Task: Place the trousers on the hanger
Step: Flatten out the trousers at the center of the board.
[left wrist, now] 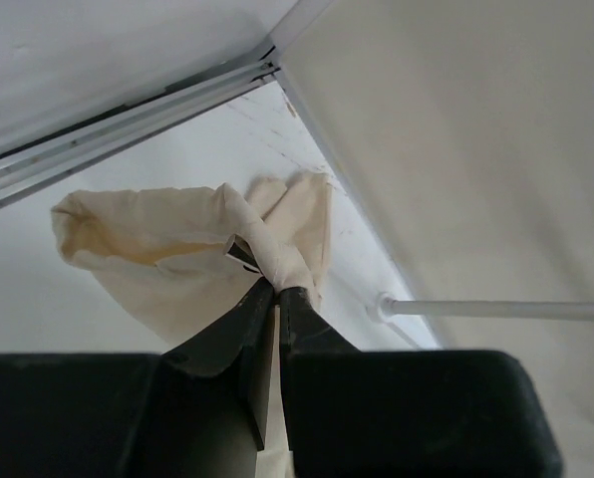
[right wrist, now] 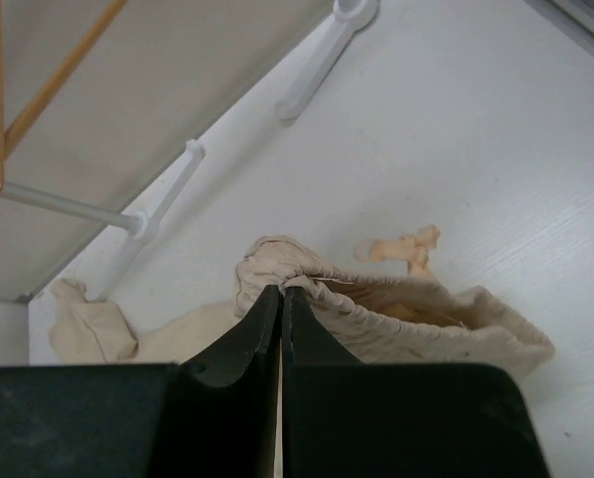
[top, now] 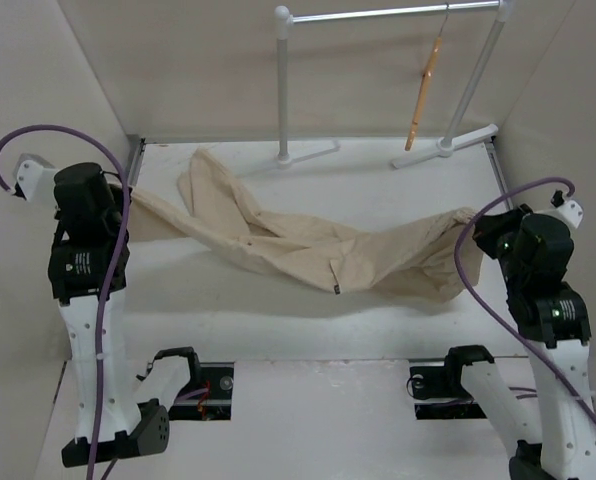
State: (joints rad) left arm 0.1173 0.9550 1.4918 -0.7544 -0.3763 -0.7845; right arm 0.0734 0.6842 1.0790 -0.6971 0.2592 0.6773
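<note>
Beige trousers (top: 308, 245) stretch between the two arms across the middle of the worktop (top: 278, 330). Whether the sagging middle touches the surface I cannot tell. The left pincer (left wrist: 275, 289) is clamped on a bunched leg end near the left wall. The right pincer (right wrist: 281, 291) is clamped on the gathered waistband near the right wall. The other leg lies loose, trailing toward the back.

The hanger (top: 425, 92) hangs by its hook from the rail of the white rack (top: 283, 85) at the back right, well apart from the cloth. As I read it, the step in hand is holding the garment spread out, and draping has not begun. The next move calls for carrying the cloth back to the hanger and over its bar, with the right grip kept firm.

Room is tight at the sides, where each arm sits close to a wall. The rack's posts and feet stand in the way at the back. The open room lies between the cloth and the rack.
</note>
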